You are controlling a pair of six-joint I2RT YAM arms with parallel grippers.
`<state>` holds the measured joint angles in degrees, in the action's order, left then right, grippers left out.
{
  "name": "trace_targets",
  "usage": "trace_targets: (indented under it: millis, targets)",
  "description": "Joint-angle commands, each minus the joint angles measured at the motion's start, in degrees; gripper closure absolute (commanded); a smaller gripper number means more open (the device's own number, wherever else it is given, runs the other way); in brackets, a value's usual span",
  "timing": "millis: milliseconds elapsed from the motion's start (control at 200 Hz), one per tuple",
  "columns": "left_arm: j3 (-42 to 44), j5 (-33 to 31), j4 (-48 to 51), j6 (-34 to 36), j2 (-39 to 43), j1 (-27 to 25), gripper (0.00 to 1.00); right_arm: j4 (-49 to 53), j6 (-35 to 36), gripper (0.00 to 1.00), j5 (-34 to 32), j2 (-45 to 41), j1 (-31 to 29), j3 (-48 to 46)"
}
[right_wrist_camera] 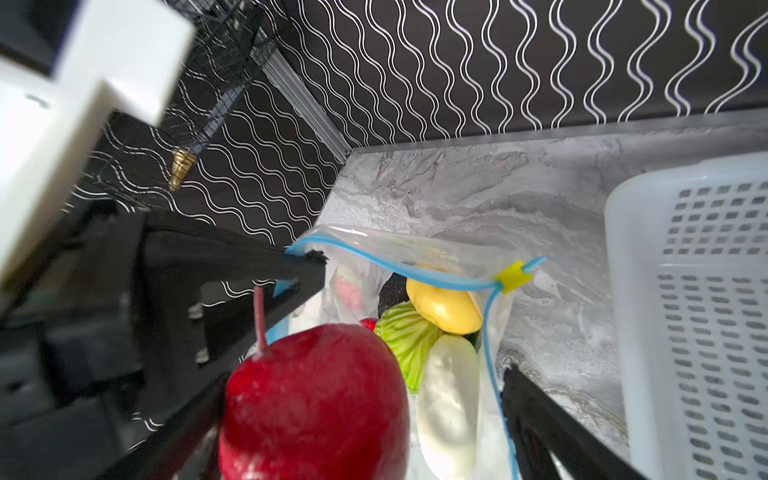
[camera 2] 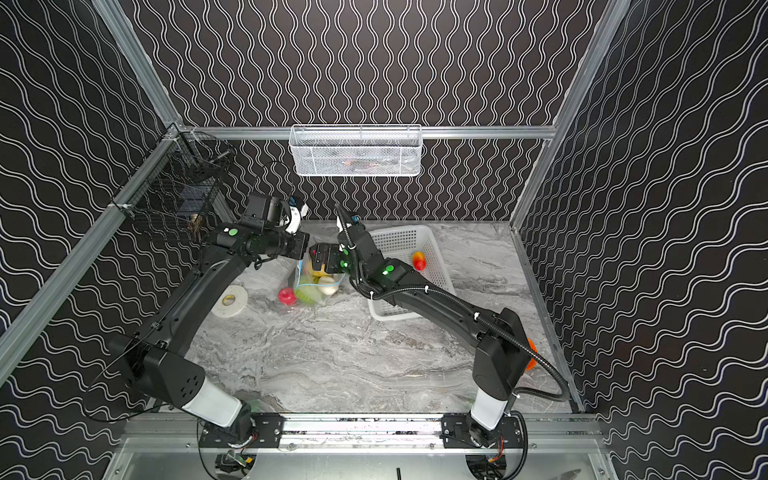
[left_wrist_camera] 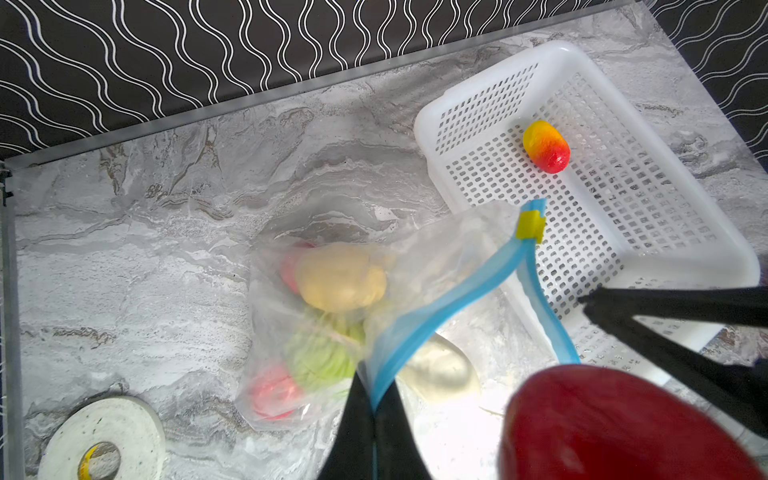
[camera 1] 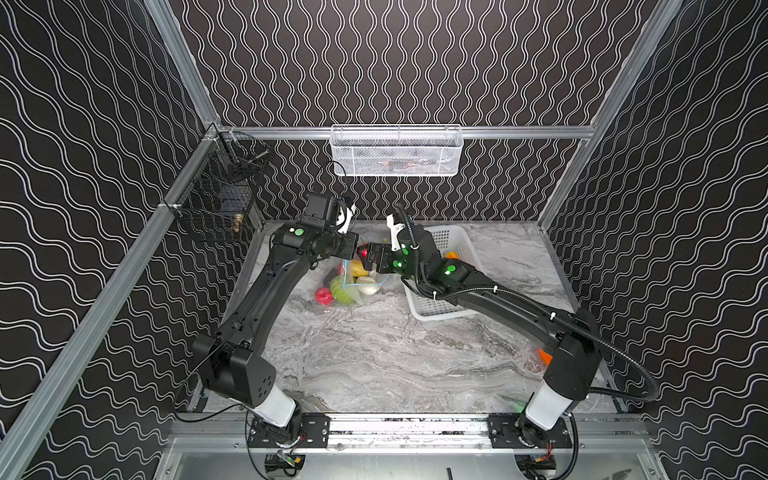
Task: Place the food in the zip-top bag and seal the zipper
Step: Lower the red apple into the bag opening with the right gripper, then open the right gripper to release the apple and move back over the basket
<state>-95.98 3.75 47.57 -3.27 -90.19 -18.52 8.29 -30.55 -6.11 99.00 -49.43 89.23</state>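
The clear zip-top bag lies mid-table with its mouth lifted. My left gripper is shut on the blue zipper strip, and the yellow slider sits at the far end. Inside are a potato, cabbage, radish, avocado and a red round. My right gripper stands open over the mouth, a red apple loose between its fingers. The mango lies in the basket.
The white perforated basket stands right of the bag, under my right arm. A tape roll lies to the left. An orange bowl peeks out behind the right arm. Wire baskets hang on the left wall and back wall.
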Motion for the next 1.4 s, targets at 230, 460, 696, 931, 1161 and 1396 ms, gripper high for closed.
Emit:
trace_targets:
  millis: [230, 460, 696, 931, 1161, 1396]
  targets:
    - [0.1, 1.3, -1.4, -0.7, 1.2, 0.4, 1.0, 2.8, 3.0, 0.01, 0.8, 0.4, 1.0, -1.6]
    - [-0.3, 2.4, -1.1, -1.6, 1.0, 0.8, 1.0, 1.6, 3.8, 0.01, 6.7, 2.8, 1.7, -2.4]
    - [0.2, 2.4, -1.4, -1.7, 1.6, 1.3, 1.0, -5.1, 2.0, 0.01, 15.6, 6.7, 3.3, -2.3]
    - [0.5, 2.5, -1.7, -1.7, 1.8, 2.2, 1.0, -6.3, 2.6, 0.01, 15.2, 4.2, 3.5, -3.7]
    - [0.1, 2.2, -1.5, -1.7, 0.9, 2.6, 1.0, -8.0, 2.9, 0.01, 14.0, 0.7, 3.6, -6.7]
    - [-0.5, 2.2, -1.3, -1.7, 0.1, 2.6, 1.0, -7.5, 3.6, 0.01, 11.9, -3.0, 4.0, -8.6]
